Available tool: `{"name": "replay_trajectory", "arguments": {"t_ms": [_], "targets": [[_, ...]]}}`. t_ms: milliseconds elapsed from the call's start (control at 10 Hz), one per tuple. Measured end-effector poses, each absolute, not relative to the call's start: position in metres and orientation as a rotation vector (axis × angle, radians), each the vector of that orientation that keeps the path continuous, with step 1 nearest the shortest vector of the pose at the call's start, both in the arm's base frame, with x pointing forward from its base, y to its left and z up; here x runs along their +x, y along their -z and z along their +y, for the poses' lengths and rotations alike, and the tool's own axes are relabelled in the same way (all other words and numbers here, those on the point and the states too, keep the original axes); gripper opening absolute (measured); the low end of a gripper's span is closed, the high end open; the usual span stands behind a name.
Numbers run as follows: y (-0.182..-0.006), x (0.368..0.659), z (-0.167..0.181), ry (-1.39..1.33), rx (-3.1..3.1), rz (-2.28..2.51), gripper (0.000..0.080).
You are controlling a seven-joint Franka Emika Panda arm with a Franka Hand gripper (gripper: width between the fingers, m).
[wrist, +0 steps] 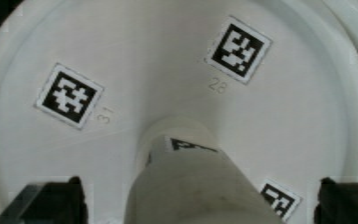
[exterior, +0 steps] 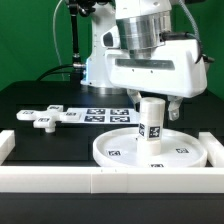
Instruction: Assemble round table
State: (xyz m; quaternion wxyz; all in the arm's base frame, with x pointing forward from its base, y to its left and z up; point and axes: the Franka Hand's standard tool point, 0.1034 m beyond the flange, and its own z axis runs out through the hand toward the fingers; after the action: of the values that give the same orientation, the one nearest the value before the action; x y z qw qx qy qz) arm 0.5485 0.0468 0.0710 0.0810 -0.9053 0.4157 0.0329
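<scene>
The large round disc (exterior: 118,150) lies flat on the table, tags up, and fills the wrist view (wrist: 158,50). The short cylindrical post (exterior: 151,124) stands upright at its middle, also seen from above in the wrist view (wrist: 202,175). My gripper (exterior: 150,101) is directly over the post's top and open. In the wrist view the gripper (wrist: 197,205) has its dark fingers (wrist: 55,200) either side of the post, with a gap on each side. The flat lobed foot piece (exterior: 45,117) lies on the table at the exterior view's left.
The marker board (exterior: 108,113) lies behind the disc. White square barrier bars run along the front (exterior: 100,181), the exterior view's right (exterior: 213,150) and left (exterior: 5,145). The arm's white base (exterior: 95,60) stands at the back.
</scene>
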Motion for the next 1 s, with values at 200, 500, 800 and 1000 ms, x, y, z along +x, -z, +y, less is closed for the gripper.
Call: {"name": "replay_trajectory", "arguments": {"t_ms": [200, 500, 800, 1000], "targets": [[-0.071, 0.5489, 0.0425, -0.066, -2.832, 0.915, 0.0649], [-0.0717, 0.5497, 0.0483, -0.002, -3.0, 0.339, 0.0649], [-0.0718, 0.55, 0.0466, 0.018, -3.024, 0.018, 0.0649], [-0.0718, 0.5501, 0.0463, 0.031, -3.023, -0.217, 0.0649]]}}
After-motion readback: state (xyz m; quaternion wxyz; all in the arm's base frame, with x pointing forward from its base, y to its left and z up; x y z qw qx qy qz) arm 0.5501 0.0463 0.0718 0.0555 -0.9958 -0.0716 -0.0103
